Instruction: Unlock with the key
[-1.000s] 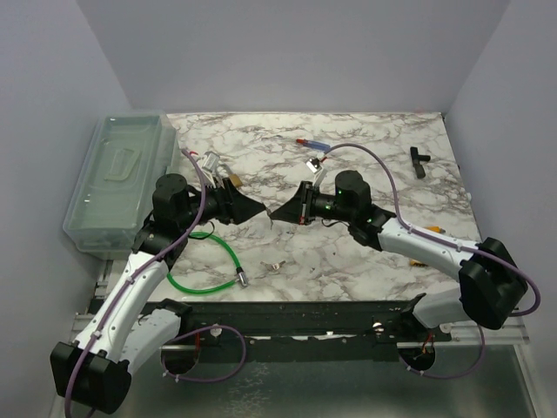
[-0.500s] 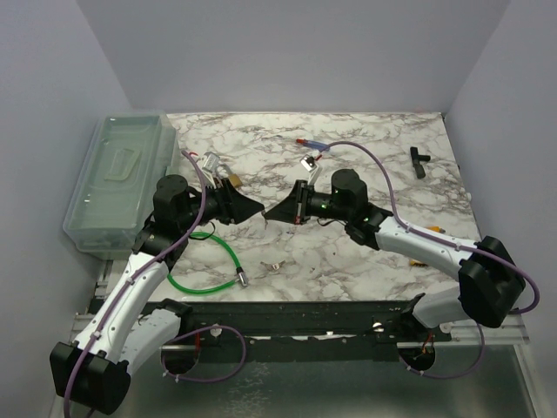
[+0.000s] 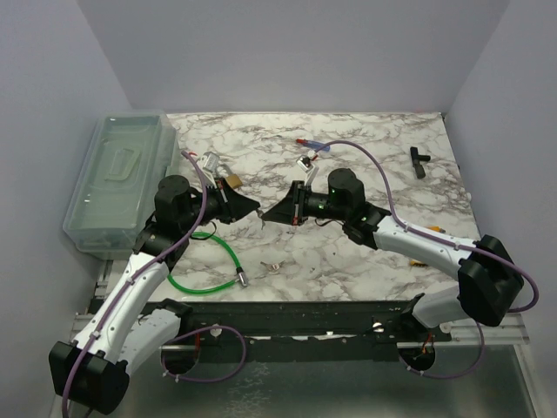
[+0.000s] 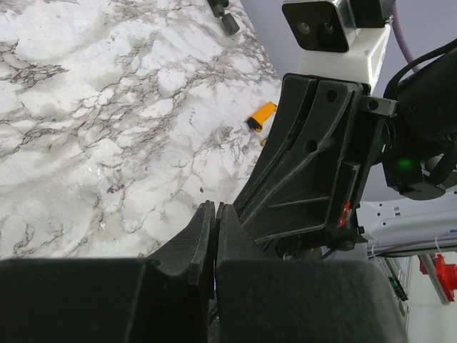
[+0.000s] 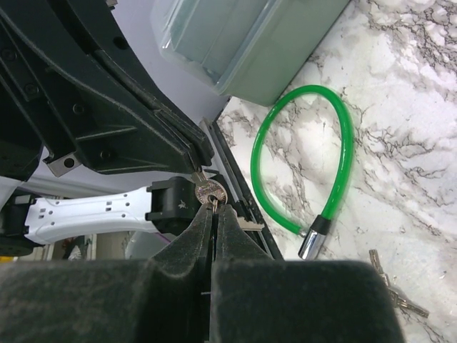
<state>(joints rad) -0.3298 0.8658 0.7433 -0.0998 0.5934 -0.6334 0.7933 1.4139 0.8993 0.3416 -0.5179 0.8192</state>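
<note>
My two grippers meet tip to tip above the middle of the marble table (image 3: 365,139). The key (image 5: 207,191), small and silvery with a round head, hangs between them in the right wrist view. Its blade runs up into the shut tips of my left gripper (image 5: 200,161). Its head and ring sit at the shut tips of my right gripper (image 5: 214,209), and a second key blade (image 5: 250,225) sticks out beside them. From above, the left gripper (image 3: 258,208) and right gripper (image 3: 265,217) touch. The brass padlock (image 3: 233,181) lies behind the left gripper.
A green cable loop (image 3: 209,261) with a metal tip (image 3: 242,279) lies front left. Loose keys (image 3: 271,266) lie on the table near it. A clear plastic bin (image 3: 122,178) stands at the left edge. A black part (image 3: 419,161) lies far right.
Both grippers have shifted a little to the left together, tips staying in contact. The right arm has reached further left. Nothing on the table has moved.
</note>
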